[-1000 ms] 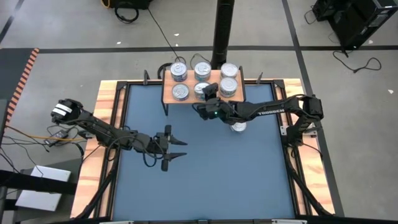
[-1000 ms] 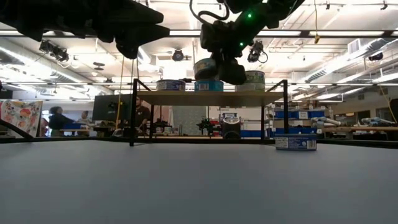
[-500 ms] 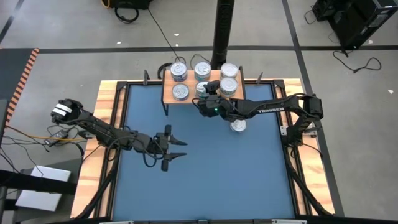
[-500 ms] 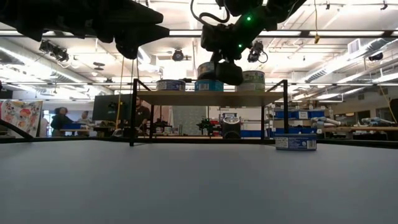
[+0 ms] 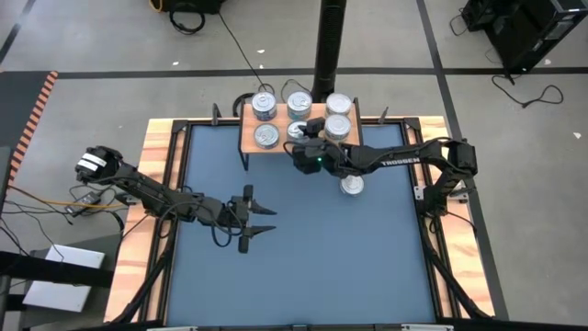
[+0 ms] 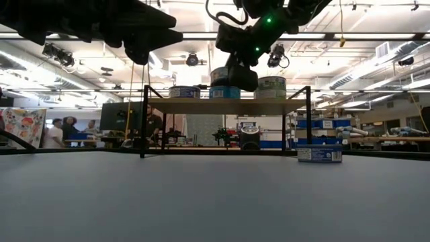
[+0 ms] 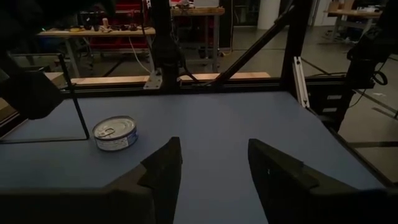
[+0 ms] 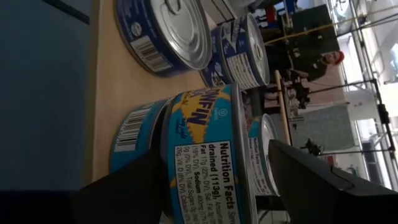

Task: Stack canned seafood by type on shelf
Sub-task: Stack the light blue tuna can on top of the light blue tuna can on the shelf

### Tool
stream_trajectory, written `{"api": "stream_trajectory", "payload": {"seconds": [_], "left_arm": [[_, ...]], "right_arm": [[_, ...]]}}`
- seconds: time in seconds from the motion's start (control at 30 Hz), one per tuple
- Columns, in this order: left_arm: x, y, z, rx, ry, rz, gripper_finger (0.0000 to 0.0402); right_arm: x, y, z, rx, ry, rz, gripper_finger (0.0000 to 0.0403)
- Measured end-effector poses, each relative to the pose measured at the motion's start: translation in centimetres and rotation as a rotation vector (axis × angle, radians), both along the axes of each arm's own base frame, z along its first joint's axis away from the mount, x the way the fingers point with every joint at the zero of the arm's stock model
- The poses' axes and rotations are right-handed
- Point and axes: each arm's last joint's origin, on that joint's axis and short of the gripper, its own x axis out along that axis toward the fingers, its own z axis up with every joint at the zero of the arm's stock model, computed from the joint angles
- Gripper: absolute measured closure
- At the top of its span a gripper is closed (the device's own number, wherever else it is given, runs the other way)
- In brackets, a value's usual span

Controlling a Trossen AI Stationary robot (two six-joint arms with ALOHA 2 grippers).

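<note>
The shelf (image 5: 280, 145) is a light-wood board on black legs at the mat's far edge, and several silver-topped tins (image 5: 265, 107) stand on it. My right gripper (image 5: 308, 138) is over the shelf's near middle, opening around a blue-labelled tin (image 8: 208, 155). That tin (image 6: 225, 75) sits level directly above another tin (image 6: 225, 93) standing on the board. One more tin (image 5: 352, 187) lies on the blue mat near the shelf; it also shows in the left wrist view, tin (image 7: 115, 132). My left gripper (image 5: 257, 221) hovers open over the mat's left middle. My right gripper is letting go of the tin between the two fingers (image 8: 127, 183), one on each side. The fingers slant down from the table's right side. The tin rests flat on a shelf tin (image 8: 138, 134).
The shelf's black legs (image 7: 74, 99) stand on the mat (image 5: 303, 267), which has wooden edges (image 5: 156, 165) and a black frame around it. A black post (image 5: 329, 46) rises behind the shelf. People move in the room beyond, in the low view.
My right gripper has stayed almost in place and opened around its tin, above the middle front tin. The left arm has kept still.
</note>
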Motion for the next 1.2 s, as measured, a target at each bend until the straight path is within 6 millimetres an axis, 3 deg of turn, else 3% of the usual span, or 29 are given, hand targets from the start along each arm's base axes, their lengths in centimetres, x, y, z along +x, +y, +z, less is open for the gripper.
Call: {"api": "stream_trajectory", "payload": {"seconds": [0.47, 1.2], "left_arm": [[0.0, 0.0, -0.1, 0.002, 0.008, -0.001, 0.0213], [0.0, 0.0, -0.2, 0.001, 0.017, -0.001, 0.0214]], "right_arm": [[0.0, -0.6, 0.2, 0.027, -0.069, -0.029, 0.008], [-0.4, -2.4, 0.3, 0.259, -0.311, -0.097, 0.0078]]}}
